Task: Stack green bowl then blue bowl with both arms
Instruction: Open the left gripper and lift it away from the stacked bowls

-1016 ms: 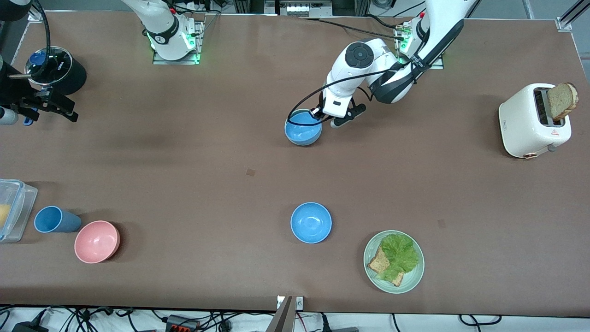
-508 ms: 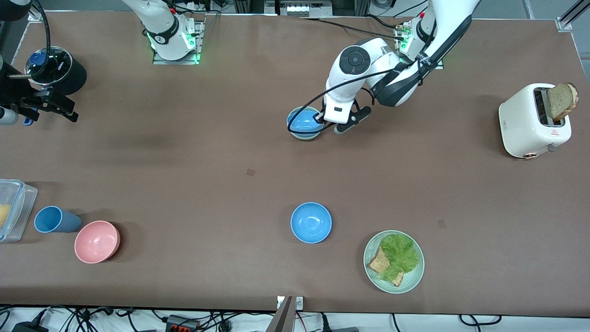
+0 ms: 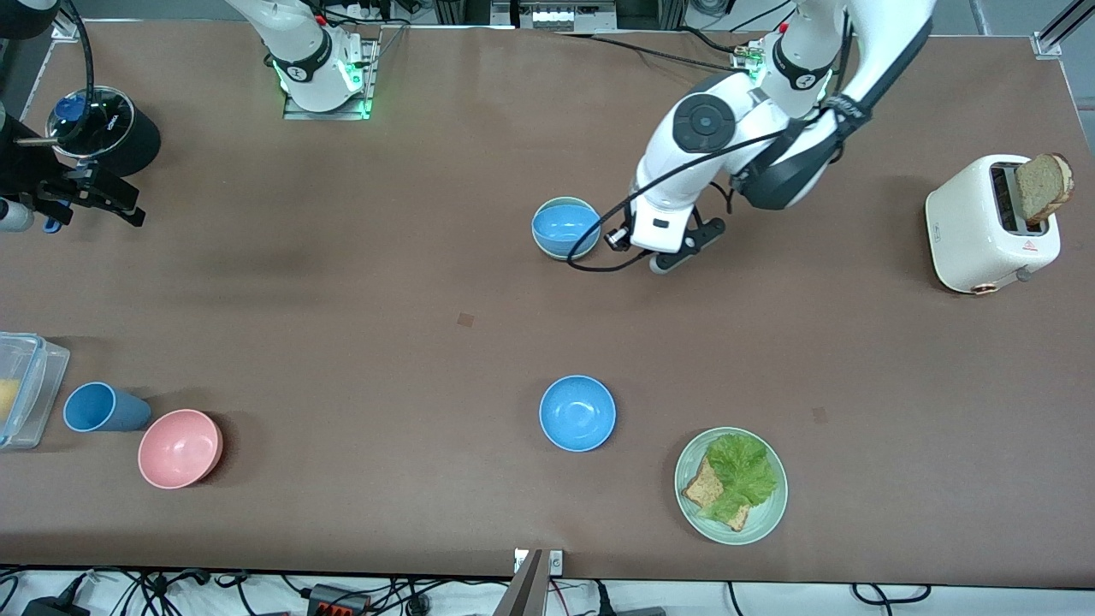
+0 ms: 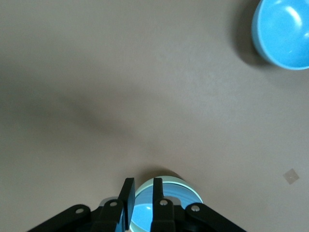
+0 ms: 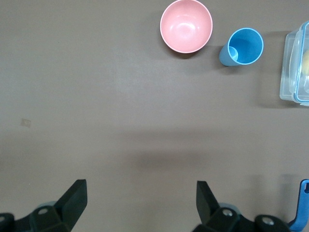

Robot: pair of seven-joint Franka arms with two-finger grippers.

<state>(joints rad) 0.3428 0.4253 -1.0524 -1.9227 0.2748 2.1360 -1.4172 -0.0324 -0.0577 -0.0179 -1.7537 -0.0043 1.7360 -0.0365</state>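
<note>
The blue bowl (image 3: 565,227) sits nested inside the green bowl (image 3: 568,257), whose pale rim shows around it, near the middle of the table. In the left wrist view the blue bowl (image 4: 176,194) and the green bowl's rim (image 4: 172,178) lie well below the fingers. My left gripper (image 3: 620,239) (image 4: 141,191) hangs beside the stack toward the left arm's end, jaws only narrowly apart, holding nothing. A second blue bowl (image 3: 577,413) (image 4: 285,31) rests alone nearer the front camera. My right gripper (image 3: 90,192) (image 5: 140,193) waits wide open and empty over the right arm's end.
A white toaster (image 3: 992,224) holding bread stands at the left arm's end. A green plate (image 3: 684,479) with lettuce and bread lies near the front edge. A pink bowl (image 3: 180,448), blue cup (image 3: 101,407), clear container (image 3: 21,389) and black pot (image 3: 107,128) are at the right arm's end.
The left gripper lowered the blue bowl into the green bowl, let it go, then rose and drew away toward the left arm's end. The right arm has not moved.
</note>
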